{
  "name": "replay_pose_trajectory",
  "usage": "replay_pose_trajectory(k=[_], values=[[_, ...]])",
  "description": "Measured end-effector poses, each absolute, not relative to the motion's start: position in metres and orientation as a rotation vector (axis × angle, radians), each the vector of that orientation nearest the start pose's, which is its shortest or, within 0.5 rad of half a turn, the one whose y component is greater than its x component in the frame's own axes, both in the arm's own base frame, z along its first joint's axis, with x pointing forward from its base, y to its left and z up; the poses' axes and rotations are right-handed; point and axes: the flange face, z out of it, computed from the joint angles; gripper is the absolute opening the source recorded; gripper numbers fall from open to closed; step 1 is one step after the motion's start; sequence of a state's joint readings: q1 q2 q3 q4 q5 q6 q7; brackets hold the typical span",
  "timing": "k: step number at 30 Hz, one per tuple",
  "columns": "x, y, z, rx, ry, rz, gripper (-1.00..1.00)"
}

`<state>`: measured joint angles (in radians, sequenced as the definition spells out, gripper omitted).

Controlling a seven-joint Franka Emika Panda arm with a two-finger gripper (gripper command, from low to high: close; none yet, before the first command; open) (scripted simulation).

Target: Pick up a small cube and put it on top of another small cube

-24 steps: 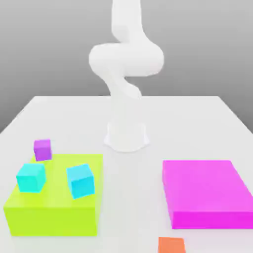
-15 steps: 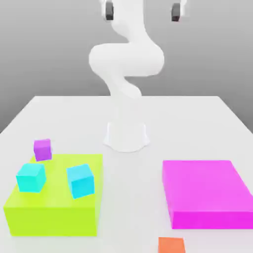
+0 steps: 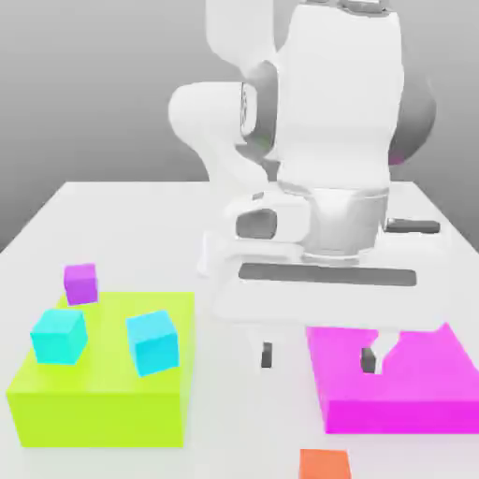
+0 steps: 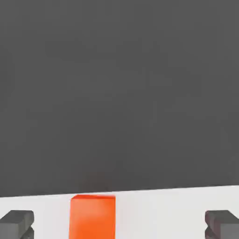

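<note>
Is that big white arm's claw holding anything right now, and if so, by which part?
Nothing is held. The claw hangs open with empty space between its fingers, and the small orange-red cube sits on the table, untouched.

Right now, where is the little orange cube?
In the exterior view, the orange-red cube sits on the white table at the near edge, just in front of the magenta block, below the open gripper.

2 cyan cubes (image 3: 58, 336) on lime block (image 3: 98, 398).
</note>
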<state>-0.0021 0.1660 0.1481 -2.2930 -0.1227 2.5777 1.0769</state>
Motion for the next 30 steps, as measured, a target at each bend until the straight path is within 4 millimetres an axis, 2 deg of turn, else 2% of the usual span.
replay_pose_trajectory(k=[4,8,9,14,15,16,20,21,25,27,30], values=[[0.525,0.094,0.219,-2.863,1.277,-0.044,0.00],[0.523,0.098,0.159,-2.867,1.283,-0.002,0.00],[0.522,0.098,0.144,-2.867,1.283,0.000,-1.00],[0.522,0.098,0.144,-2.866,1.283,-0.002,-1.00],[0.521,0.098,0.137,-2.867,1.282,-0.001,-1.00],[0.522,0.098,0.141,-2.867,1.283,-0.002,-1.00],[0.522,0.098,0.189,-2.866,1.285,-0.001,-1.00],[0.522,0.084,0.201,-2.846,1.339,-0.004,-1.00],[0.513,-0.012,0.246,-2.658,1.729,-0.021,-1.00],[0.499,-0.061,0.267,-2.525,1.927,-0.024,-1.00],[0.463,-0.148,0.298,-2.244,2.247,-0.021,-1.00]])
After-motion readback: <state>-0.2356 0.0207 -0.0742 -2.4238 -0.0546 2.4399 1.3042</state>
